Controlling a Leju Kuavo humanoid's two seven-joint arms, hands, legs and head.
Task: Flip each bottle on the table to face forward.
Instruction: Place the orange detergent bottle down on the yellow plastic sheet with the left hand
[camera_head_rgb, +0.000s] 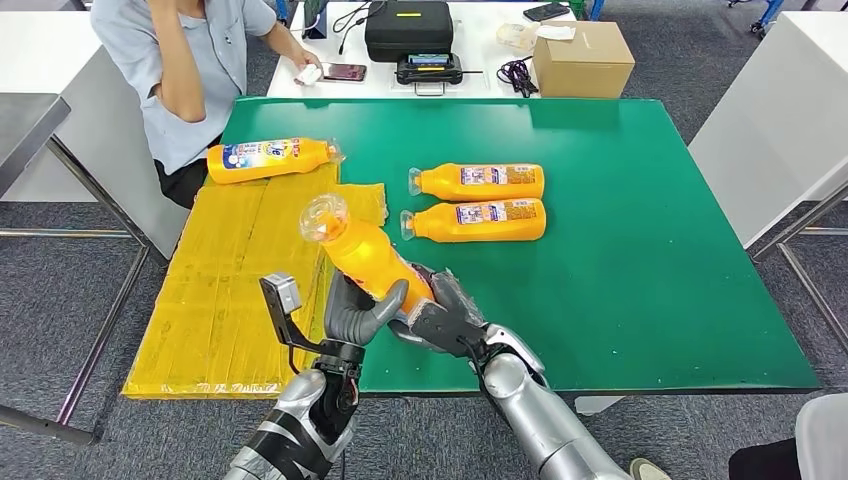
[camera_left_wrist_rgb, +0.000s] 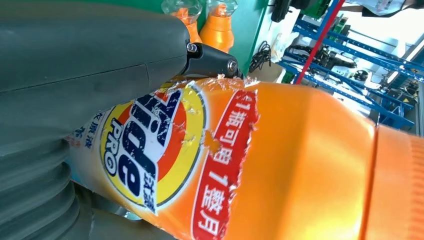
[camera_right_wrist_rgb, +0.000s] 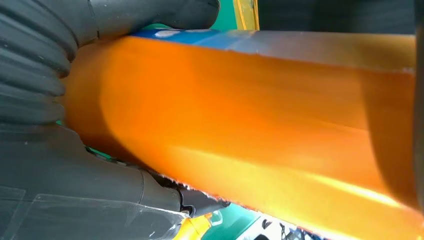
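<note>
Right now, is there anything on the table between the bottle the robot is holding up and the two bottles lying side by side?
Yes. In the head view, a jutting piece of the yellow mat partly separates the held bottle from the two lying bottles.

— What's on the white table (camera_head_rgb: 480, 85) at the far side?
— A black case (camera_head_rgb: 408, 27), a cardboard box (camera_head_rgb: 583, 58) to its right, a phone (camera_head_rgb: 344, 72) to its left.
— And nearer?
— A yellow mat (camera_head_rgb: 235, 290) over the green table's (camera_head_rgb: 640, 260) left edge — a seated person (camera_head_rgb: 190, 70) just beyond.
</note>
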